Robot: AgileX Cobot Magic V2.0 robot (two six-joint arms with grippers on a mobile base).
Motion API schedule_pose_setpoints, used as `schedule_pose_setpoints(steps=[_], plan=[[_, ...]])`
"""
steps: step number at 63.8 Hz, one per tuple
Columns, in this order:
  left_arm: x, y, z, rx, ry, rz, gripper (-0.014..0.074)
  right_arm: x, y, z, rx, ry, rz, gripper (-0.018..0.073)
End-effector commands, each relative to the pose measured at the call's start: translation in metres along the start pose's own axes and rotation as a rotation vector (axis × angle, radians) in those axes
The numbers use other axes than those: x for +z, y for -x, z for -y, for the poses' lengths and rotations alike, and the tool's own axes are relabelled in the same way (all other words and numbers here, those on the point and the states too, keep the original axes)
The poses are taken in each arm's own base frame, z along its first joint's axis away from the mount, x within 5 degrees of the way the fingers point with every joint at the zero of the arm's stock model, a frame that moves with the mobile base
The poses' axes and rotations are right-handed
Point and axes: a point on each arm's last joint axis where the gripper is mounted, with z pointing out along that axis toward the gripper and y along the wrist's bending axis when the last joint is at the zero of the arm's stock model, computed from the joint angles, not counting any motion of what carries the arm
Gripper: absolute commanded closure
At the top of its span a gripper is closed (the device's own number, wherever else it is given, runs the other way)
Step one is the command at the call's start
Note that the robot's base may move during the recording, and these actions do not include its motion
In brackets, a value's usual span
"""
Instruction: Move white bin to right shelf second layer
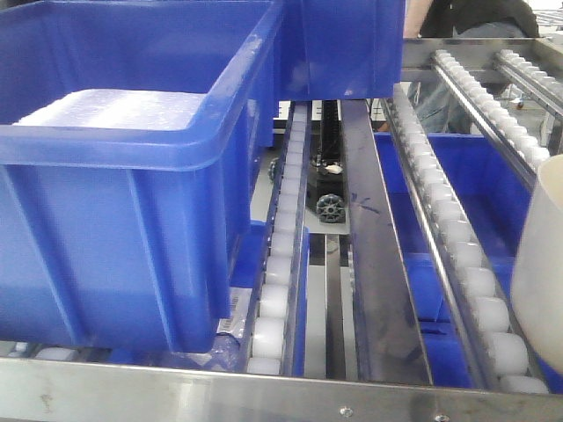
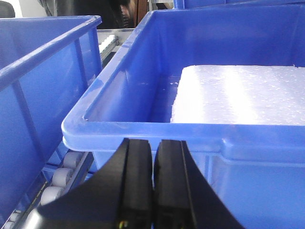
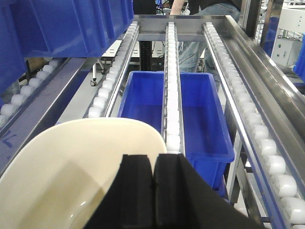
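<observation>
The white bin [image 3: 81,162] is a glossy cream tub, open and empty, filling the bottom left of the right wrist view. Its side also shows at the right edge of the front view [image 1: 541,264], over a roller track [image 1: 457,237]. My right gripper [image 3: 153,160] is shut on the bin's rim, with one finger inside the tub and one outside. The shelf layer's white roller tracks [image 3: 172,109] slope away ahead, behind the steel front rail [image 1: 264,391]. My left gripper [image 2: 153,145] is shut with nothing in it, just in front of a blue crate's rim [image 2: 190,138].
A large blue crate [image 1: 114,176] holding a white foam slab [image 2: 238,93] sits on the left tracks. Another blue crate [image 2: 38,71] stands to its left and one [image 1: 347,44] behind it. A lower blue crate [image 3: 200,109] lies beneath the rollers. People stand beyond the rack.
</observation>
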Motion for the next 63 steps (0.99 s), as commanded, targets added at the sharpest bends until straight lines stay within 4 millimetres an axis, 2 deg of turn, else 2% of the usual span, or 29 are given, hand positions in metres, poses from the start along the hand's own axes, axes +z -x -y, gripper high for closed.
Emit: schedule_pose_setpoints(steps=[1,63], plan=[[0.0003,-0.0041,-0.0002,-0.009,0.004,0.061,0.0512,-0.0029,0.0136,-0.0005,-0.017,0.004,0.115,0.0502],[0.0003,-0.0041,-0.0002,-0.009,0.004,0.061,0.0512,-0.0029,0.0136,-0.0005,-0.017,0.004,0.115,0.0502]])
